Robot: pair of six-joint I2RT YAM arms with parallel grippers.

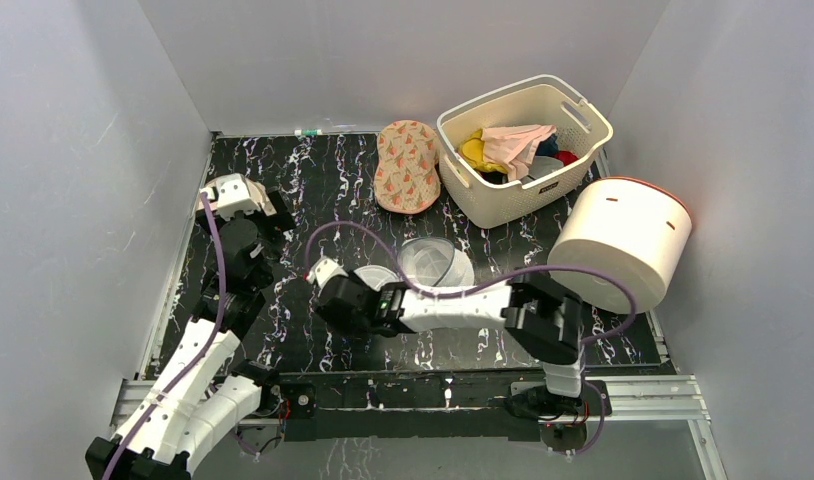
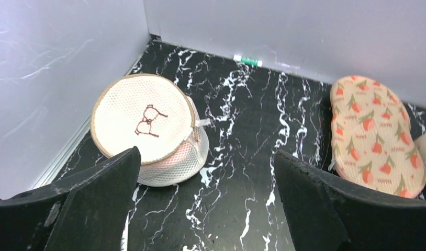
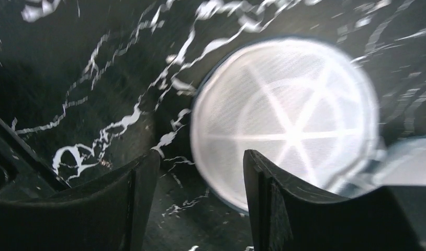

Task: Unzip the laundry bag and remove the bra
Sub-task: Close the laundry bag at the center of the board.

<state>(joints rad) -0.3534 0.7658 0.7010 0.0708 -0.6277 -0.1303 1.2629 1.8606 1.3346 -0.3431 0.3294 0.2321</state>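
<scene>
Cream basket (image 1: 528,196) holds clothes (image 1: 508,145); laundry bag (image 1: 433,260) contents unclear; left fingers (image 2: 96,204) wide, right fingers (image 3: 289,204) parted.

Black table top (image 1: 333,190) with white marble veining, smooth and faintly glossy; laundry bag (image 3: 284,120) of fine white mesh — translucent, soft; second mesh bag (image 2: 143,117) coarser in weave, tan-trimmed, a stitched drawing on its lid; basket (image 1: 513,195) of cream slotted plastic, matt; padded cloth piece (image 1: 408,165), peach-printed; big white drum (image 1: 623,235) — smooth, matt.
</scene>
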